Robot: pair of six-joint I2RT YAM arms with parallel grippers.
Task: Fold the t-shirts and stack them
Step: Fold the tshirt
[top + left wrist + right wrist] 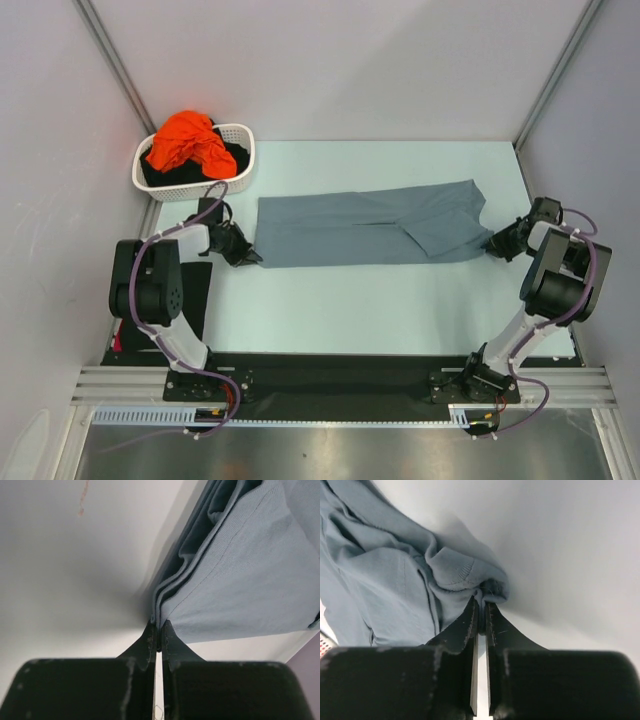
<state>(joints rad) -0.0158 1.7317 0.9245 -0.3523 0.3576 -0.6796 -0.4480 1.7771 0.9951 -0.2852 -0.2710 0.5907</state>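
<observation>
Top external: left end effector (250, 257) and right end effector (490, 243) clamp grey t-shirt (370, 228) ends.

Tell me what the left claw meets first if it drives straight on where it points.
The gray t-shirt: the left claw is shut on its corner, so pushing on would likely bunch the folded cloth ahead.

Top camera overlooks the table (400, 300); wrist cameras closely face opposite ends of the grey shirt (370, 228).
</observation>
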